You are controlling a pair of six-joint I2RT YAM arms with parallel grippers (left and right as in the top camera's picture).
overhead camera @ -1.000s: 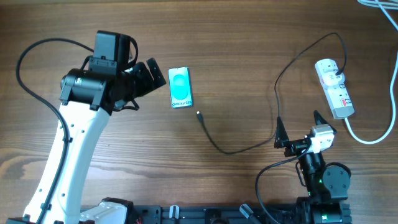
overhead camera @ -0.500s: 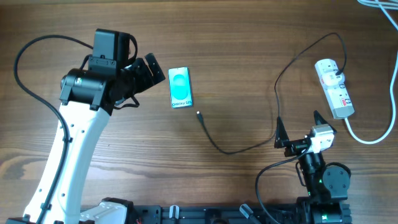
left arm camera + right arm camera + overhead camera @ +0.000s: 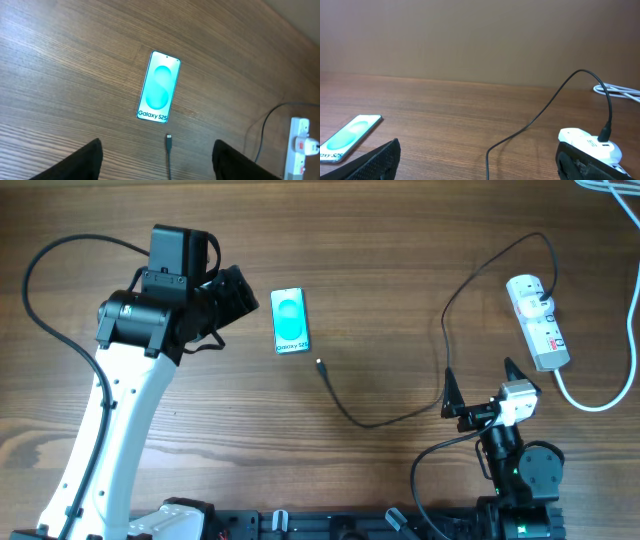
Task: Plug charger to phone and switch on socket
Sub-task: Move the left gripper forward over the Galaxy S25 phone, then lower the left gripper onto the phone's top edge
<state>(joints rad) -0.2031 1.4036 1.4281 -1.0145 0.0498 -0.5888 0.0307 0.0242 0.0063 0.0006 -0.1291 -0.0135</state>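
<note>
Your left gripper point(image 3: 240, 296) sits just left of the phone point(image 3: 289, 321), above the table point(image 3: 400, 250). Its fingers point(image 3: 87, 160) are spread wide with nothing between them. In the left wrist view the phone point(image 3: 158, 87) lies flat, screen up, centred ahead of the gap, with the lettered end nearest the gripper.

The charger point(image 3: 380, 418) connector point(image 3: 320, 365) lies on the table just off that lettered end, close but not touching, roughly in line with the phone's right side. The cable runs right, loops up and ends in the black plug point(image 3: 545, 305), seated in the socket point(image 3: 537, 322) at the far right. I can't read the switch state.

Your right gripper point(image 3: 482, 385) is low near the base, also wide and empty, with the cable passing just beside its left finger. A white cord point(image 3: 590, 398) leaves the socket's near end.
</note>
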